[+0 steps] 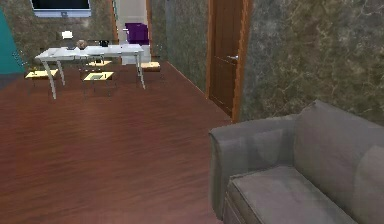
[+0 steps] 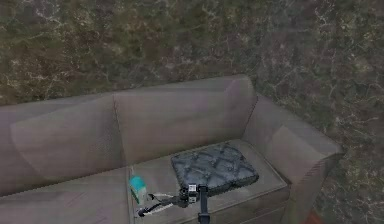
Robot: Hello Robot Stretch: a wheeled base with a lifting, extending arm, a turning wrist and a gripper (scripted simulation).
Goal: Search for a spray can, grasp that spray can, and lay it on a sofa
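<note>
Apparently a teal cylinder (pale-tipped) near the end effector; whether held, unclear.

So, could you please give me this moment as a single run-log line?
place: sofa | fingers: at teal spray can | held: cannot tell | nearby: grey cushion on sofa

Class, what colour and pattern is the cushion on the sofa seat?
The cushion is dark grey, criss-crossed; arm side view shows it best.
</note>
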